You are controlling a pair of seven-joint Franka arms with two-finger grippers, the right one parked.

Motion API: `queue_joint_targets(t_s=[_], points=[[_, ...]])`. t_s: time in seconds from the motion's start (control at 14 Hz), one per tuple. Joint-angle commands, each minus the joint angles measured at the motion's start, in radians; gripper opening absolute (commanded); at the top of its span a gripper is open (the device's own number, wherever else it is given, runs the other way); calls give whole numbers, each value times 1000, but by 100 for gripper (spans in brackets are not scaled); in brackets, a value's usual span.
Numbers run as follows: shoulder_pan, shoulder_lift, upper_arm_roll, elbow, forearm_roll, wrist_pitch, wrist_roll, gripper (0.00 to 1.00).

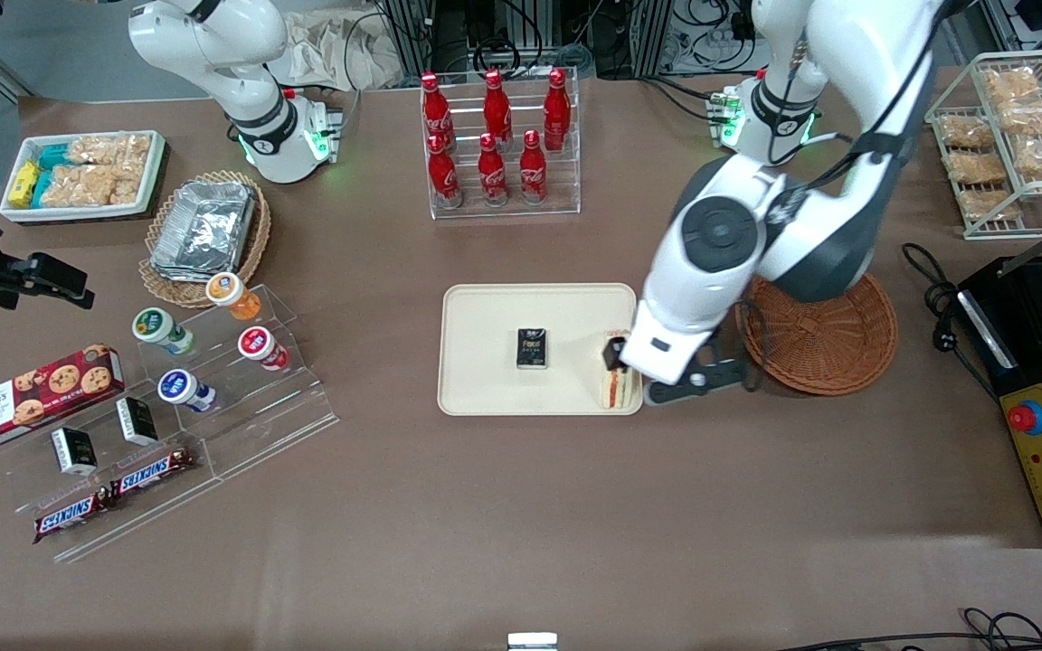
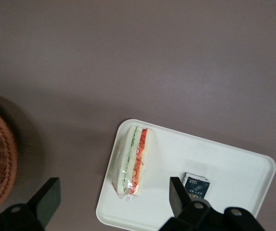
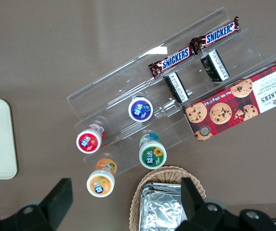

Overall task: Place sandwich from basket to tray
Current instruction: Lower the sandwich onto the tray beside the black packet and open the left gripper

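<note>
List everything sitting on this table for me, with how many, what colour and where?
sandwich: one, white with red and green filling, on the tray's edge nearest the basket
tray: one, cream, mid-table
small carton: one, black, on the tray
basket: one, reddish-brown wicker, beside the tray, nothing visible in it
cola bottles: six, red, in a clear rack farther from the front camera than the tray
foil containers: silver stack, in a lighter wicker basket toward the parked arm's end
small tubs: four, mixed lids, on clear steps
Snickers bars: two, brown
cookie box: one, red
snack packets: tan, in a wire rack
gripper: open, above the sandwich
</note>
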Motion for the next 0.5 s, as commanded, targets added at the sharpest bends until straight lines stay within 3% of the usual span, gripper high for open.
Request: queue_joint_targets(t_s=[0.0, 0.43], points=[[25, -107, -2, -17, -37, -72, -22, 100], [108, -253, 4, -19, -43, -146, -29, 100]])
